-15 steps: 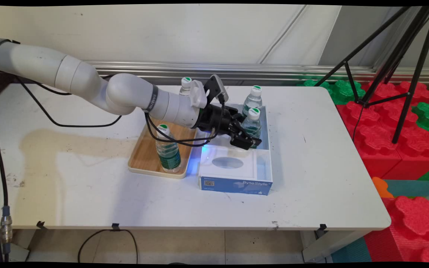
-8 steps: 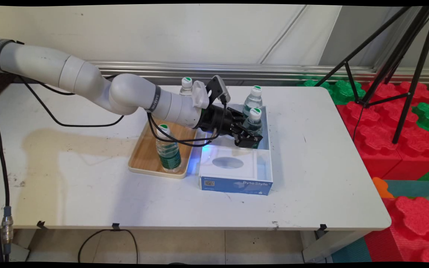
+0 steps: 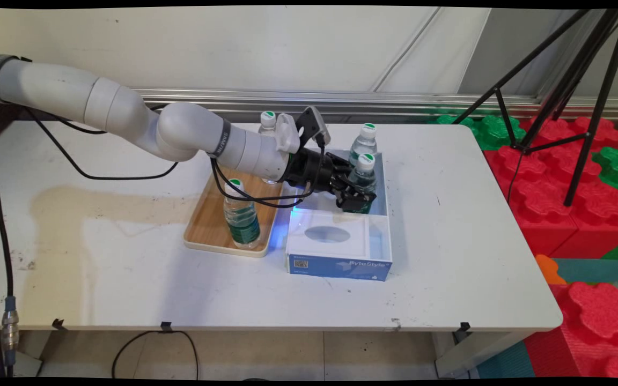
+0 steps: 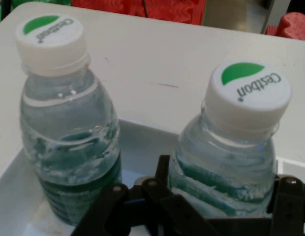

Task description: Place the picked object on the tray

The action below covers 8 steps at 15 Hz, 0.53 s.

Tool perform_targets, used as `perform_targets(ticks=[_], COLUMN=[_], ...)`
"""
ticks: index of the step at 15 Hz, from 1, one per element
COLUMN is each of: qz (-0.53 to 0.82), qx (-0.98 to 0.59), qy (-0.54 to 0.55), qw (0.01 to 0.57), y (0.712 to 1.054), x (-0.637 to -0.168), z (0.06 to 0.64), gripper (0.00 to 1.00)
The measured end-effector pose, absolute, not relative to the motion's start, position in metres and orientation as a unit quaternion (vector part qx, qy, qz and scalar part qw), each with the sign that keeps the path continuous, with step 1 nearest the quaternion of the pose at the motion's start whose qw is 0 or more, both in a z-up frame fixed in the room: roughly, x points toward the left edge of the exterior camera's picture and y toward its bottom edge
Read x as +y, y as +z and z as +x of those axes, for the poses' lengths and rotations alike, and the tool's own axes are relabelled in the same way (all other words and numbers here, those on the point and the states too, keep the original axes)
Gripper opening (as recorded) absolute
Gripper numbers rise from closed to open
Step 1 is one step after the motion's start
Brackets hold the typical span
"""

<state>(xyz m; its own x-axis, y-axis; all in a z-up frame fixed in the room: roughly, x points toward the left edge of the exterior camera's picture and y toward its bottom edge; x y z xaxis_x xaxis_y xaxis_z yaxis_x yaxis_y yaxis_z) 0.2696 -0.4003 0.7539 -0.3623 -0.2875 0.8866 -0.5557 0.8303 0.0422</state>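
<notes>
The near water bottle (image 3: 363, 174) (image 4: 231, 152) stands in the far end of the white box (image 3: 379, 238), grasped by the end effector (image 3: 356, 201). A second bottle (image 3: 365, 140) (image 4: 64, 128) stands just behind; two others stand on the wooden tray (image 3: 210, 225) to the left.

- Two bottles (image 3: 363, 170) (image 3: 365, 140) in box (image 3: 379, 236), far end, one behind the other.
- Tray (image 3: 207, 228) left of box, narrow gap between; bottle (image 3: 241, 214) at near edge.
- Fourth bottle (image 3: 267, 122) on tray, far end.
</notes>
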Motion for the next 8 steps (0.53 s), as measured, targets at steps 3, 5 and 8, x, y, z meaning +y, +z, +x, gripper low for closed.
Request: perform_targets(ticks=[3, 5, 8], qz=[0.255, 0.25, 0.238], qx=[-0.813, -0.812, -0.809], qy=[0.136, 0.139, 0.139], qw=[0.505, 0.509, 0.52], y=[0.761, 0.768, 0.785], x=[-0.402, -0.403, -0.406], z=[0.272, 0.273, 0.269], gripper=[0.0, 0.0, 0.0])
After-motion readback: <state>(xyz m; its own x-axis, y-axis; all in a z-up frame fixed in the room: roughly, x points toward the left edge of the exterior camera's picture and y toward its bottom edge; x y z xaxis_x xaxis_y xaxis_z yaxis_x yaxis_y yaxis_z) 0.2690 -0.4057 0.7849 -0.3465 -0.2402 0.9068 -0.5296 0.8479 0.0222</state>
